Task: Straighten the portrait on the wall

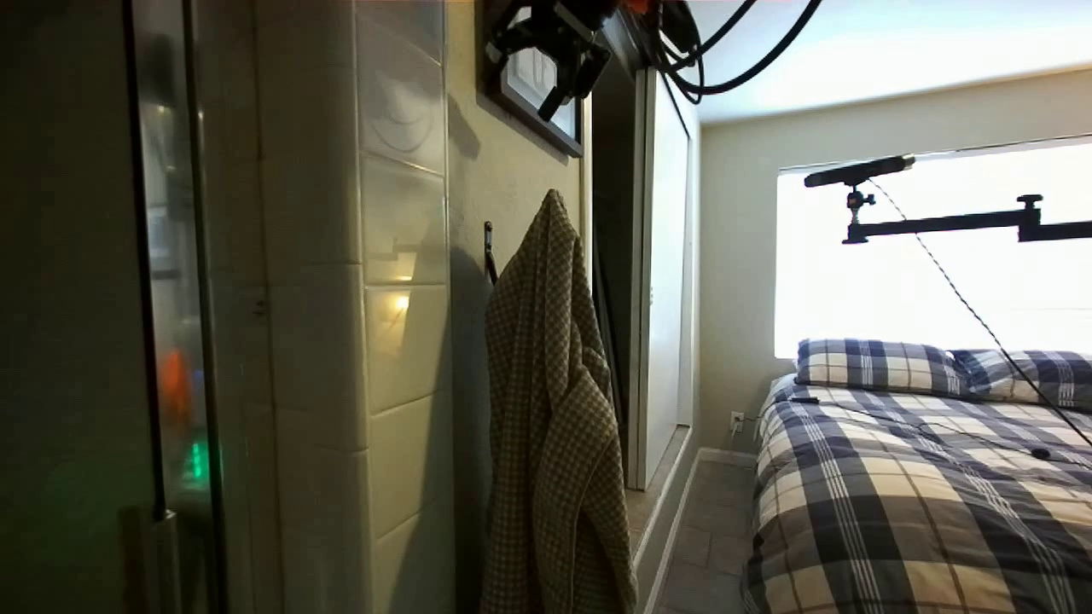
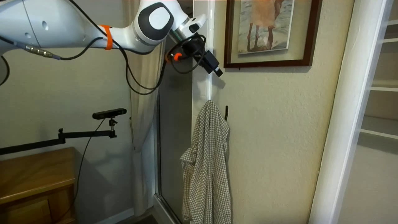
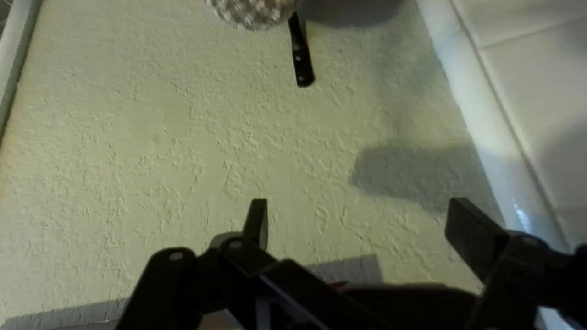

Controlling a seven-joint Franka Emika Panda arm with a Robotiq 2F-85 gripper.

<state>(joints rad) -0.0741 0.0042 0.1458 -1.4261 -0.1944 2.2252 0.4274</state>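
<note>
The portrait (image 2: 270, 34) hangs on the cream textured wall (image 2: 270, 140) in a dark reddish-brown frame. In an exterior view its top is cut off, and its inner print's lower edge rises to the right. It also shows at a steep angle behind the gripper in an exterior view (image 1: 522, 81). My gripper (image 2: 219, 74) is beside the frame's lower left corner, and I cannot tell whether it touches. In the wrist view my gripper (image 3: 358, 206) is open, its black fingers wide apart with bare wall (image 3: 298, 183) between their tips. There the gripper mostly hides the portrait.
A checked robe (image 2: 208, 168) hangs below, by a dark coat hook (image 2: 226, 112). A white tiled edge (image 1: 405, 213) stands beside the wall. A white door frame (image 2: 345, 124) is on its far side. Cables (image 2: 127, 62) loop from the arm. A camera (image 2: 108, 113) sits on a boom.
</note>
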